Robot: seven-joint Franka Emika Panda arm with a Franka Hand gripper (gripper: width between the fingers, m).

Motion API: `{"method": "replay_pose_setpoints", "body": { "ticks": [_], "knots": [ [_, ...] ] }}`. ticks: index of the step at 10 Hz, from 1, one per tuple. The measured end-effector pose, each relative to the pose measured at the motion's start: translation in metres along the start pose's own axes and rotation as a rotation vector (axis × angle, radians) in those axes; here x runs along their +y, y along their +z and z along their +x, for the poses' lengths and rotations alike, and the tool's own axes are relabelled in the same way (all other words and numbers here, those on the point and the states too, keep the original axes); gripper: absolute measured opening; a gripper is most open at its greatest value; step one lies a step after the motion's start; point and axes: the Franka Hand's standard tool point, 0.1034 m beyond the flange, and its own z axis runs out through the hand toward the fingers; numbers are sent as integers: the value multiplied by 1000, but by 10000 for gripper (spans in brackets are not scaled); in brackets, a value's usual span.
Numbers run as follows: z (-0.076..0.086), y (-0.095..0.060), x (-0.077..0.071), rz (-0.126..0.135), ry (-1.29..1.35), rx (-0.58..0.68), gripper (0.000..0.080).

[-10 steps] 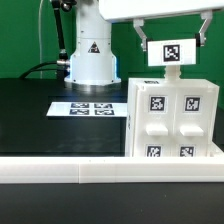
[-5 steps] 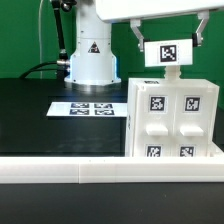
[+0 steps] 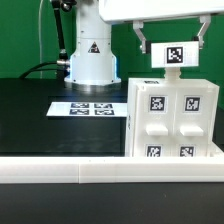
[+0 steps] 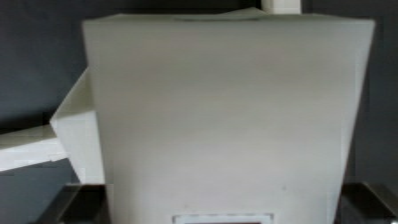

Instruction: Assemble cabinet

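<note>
White cabinet [image 3: 170, 120] stands directly below the claw [image 3: 169, 44], which grips a tagged panel [image 3: 172, 56].

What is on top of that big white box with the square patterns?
Above the cabinet the gripper holds a small tagged panel. Whether it touches the top is unclear, and the cabinet's inside is hidden.
</note>
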Motion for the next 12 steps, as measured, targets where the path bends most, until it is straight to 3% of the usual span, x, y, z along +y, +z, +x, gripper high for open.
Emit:
{"method": "replay_pose_setpoints", "body": {
  "ticks": [4, 12],
  "knots": [
    [-5, 14, 7, -9, -139, -9, 560],
    [3, 14, 3, -8, -174, 27, 560]
  ]
}}
